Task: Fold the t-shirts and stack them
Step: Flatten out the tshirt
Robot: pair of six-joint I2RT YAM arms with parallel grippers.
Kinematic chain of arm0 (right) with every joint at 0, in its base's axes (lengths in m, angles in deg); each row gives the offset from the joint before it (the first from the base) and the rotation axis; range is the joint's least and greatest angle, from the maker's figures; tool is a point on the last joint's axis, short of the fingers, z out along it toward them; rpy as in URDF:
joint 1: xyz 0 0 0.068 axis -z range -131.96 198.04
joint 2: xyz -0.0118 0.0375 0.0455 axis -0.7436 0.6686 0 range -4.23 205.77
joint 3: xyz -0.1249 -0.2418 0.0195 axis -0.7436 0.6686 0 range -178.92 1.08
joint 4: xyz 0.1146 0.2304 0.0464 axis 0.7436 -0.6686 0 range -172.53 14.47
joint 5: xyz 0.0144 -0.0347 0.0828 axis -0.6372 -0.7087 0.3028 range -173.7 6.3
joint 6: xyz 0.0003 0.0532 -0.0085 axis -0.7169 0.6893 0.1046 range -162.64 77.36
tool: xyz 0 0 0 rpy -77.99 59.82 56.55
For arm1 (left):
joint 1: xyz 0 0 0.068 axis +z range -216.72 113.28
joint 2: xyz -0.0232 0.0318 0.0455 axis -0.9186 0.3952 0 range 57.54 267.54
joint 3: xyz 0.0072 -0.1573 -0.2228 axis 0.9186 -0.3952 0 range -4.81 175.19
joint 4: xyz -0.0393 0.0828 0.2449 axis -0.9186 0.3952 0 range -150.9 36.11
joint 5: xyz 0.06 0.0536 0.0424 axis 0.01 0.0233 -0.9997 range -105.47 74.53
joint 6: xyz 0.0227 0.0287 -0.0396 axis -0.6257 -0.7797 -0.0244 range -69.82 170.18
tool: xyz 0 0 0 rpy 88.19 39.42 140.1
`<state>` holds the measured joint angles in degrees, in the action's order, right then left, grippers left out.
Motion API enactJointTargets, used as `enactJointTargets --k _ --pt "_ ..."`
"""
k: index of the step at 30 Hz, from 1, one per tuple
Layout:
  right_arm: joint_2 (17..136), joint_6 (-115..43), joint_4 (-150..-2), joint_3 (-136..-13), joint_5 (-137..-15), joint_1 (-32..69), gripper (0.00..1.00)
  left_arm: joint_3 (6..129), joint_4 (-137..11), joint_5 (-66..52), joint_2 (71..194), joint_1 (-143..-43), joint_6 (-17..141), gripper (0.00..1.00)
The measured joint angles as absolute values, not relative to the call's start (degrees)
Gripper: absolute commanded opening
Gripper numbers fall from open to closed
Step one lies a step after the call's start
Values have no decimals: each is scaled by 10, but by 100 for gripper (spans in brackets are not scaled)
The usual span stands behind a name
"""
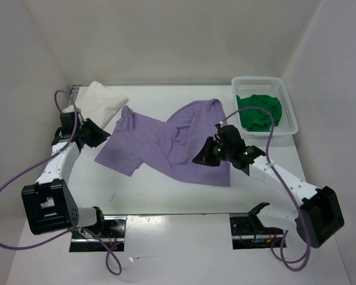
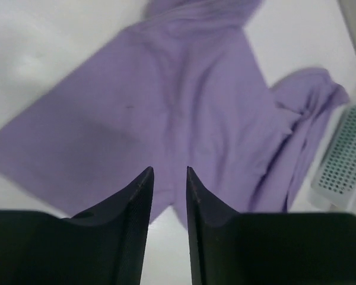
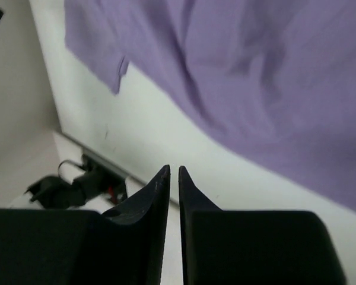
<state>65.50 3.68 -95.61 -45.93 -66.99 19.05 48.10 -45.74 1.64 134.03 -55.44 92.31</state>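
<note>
A purple t-shirt lies spread but crumpled in the middle of the table, with one sleeve bunched toward the basket. It also shows in the left wrist view and the right wrist view. A folded white shirt lies at the back left. A green shirt sits in the white basket. My left gripper hovers at the purple shirt's left edge, slightly open and empty. My right gripper is over the shirt's near right part, shut and empty.
White walls enclose the table on the left, back and right. The basket's corner shows in the left wrist view. Black base plates with cables sit at the table's near edge.
</note>
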Motion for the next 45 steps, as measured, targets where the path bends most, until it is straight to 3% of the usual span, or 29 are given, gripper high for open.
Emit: enactJointTargets --k 1,6,11,15,16,18,20,22,23,26,28,33,37,39,41,42,43,45 --pt "633 57 -946 -434 -664 178 18 467 -446 10 1331 -540 922 35" --pt "519 119 -935 -342 -654 135 23 409 -426 -23 1326 -461 926 54" --pt "485 126 -920 -335 -625 133 26 369 -422 -51 1333 -440 939 54" --pt "451 133 -876 -308 -577 136 45 371 -437 -80 1377 -436 939 54" --pt "434 134 -870 -299 -563 143 59 371 -440 -86 1393 -436 938 54" --pt "390 138 -860 -282 -544 164 66 371 -442 -99 1418 -435 938 50" --pt "347 139 -849 -268 -529 194 60 373 -445 -106 1424 -433 939 48" --pt "321 140 -845 -261 -521 219 41 377 -447 -116 1427 -433 938 46" --pt "319 138 -843 -261 -520 223 25 378 -450 -119 1429 -433 938 44" --pt "342 136 -845 -263 -518 226 25 382 -456 -124 1439 -433 938 39" --pt "365 134 -852 -263 -520 226 35 385 -462 -124 1444 -433 938 36" --pt "379 132 -881 -264 -547 226 91 387 -474 -117 1452 -433 938 31" --pt "384 130 -900 -270 -570 226 100 387 -477 -108 1453 -433 937 26" --pt "385 130 -911 -272 -585 226 100 387 -479 -103 1454 -433 937 19" --pt "385 131 -920 -272 -598 226 96 387 -480 -98 1455 -433 936 4" --pt "386 131 -929 -273 -607 226 88 387 -481 -96 1455 -433 936 0" --pt "387 133 -938 -275 -617 226 72 387 -481 -94 1454 -433 934 0" --pt "391 139 -959 -279 -640 226 56 387 -480 -92 1451 -433 926 0"
